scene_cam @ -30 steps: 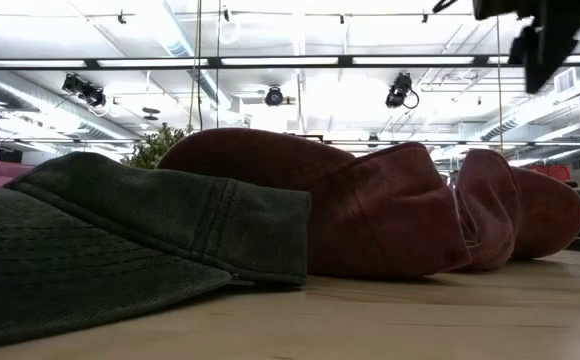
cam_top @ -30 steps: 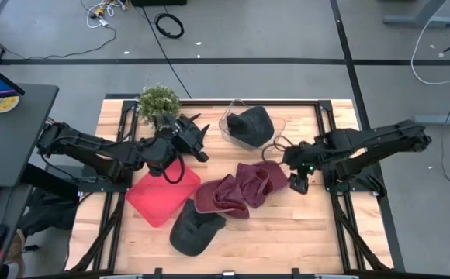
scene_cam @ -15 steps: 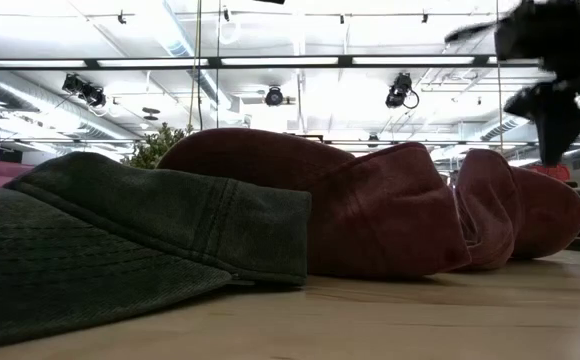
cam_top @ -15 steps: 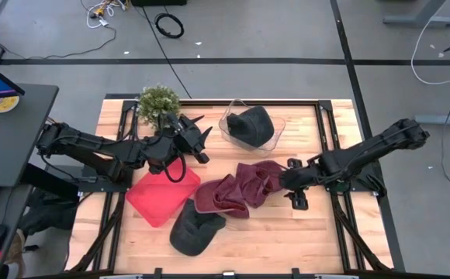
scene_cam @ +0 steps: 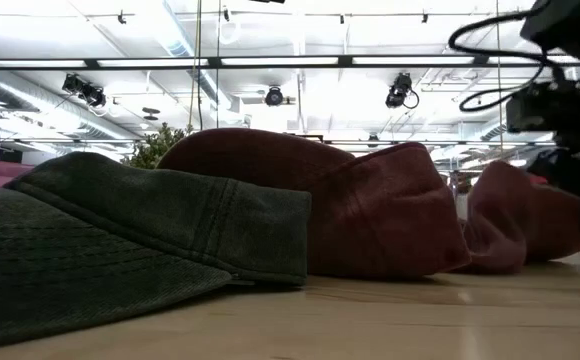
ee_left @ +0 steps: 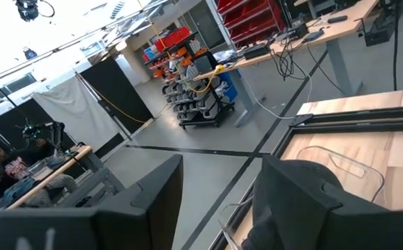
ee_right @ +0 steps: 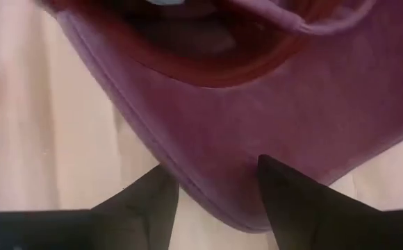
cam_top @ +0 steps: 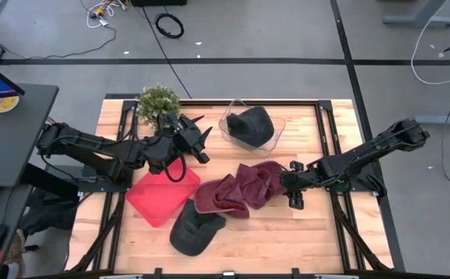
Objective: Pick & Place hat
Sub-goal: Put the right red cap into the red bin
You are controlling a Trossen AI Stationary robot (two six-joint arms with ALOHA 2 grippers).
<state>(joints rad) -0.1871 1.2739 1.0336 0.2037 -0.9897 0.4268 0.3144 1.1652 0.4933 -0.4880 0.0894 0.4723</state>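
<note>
Two maroon hats lie crumpled together mid-table: one point(cam_top: 262, 178) point(scene_cam: 520, 215) to the right, the other point(cam_top: 221, 195) point(scene_cam: 310, 200) beside it. A dark grey hat point(cam_top: 194, 227) point(scene_cam: 120, 240) rests on the table near the front edge. A black hat point(cam_top: 250, 124) sits in a clear container. My right gripper point(cam_top: 291, 186) point(ee_right: 215, 201) is open and low at the right maroon hat's right edge. My left gripper point(cam_top: 202, 139) point(ee_left: 219, 208) hovers open, left of the container. My right gripper meets the right maroon hat at its right-hand edge point(ee_right: 219, 208). The open fingers point(ee_right: 292, 194) stand astride that edge, with the cloth between them. They come slanting down from the table's right. The hat lies on the table, its right end squashed low point(scene_cam: 530, 235).
A red tray point(cam_top: 151, 198) lies on the left half of the table, partly under the grey hat. A small potted plant point(cam_top: 158, 101) stands at the far left corner. Bare wood point(cam_top: 287, 232) shows to the near right.
My right gripper has come down and toward the near-left, onto the right maroon hat's edge. That hat's right end has been pressed lower and dented, while the other hats have stayed put.
</note>
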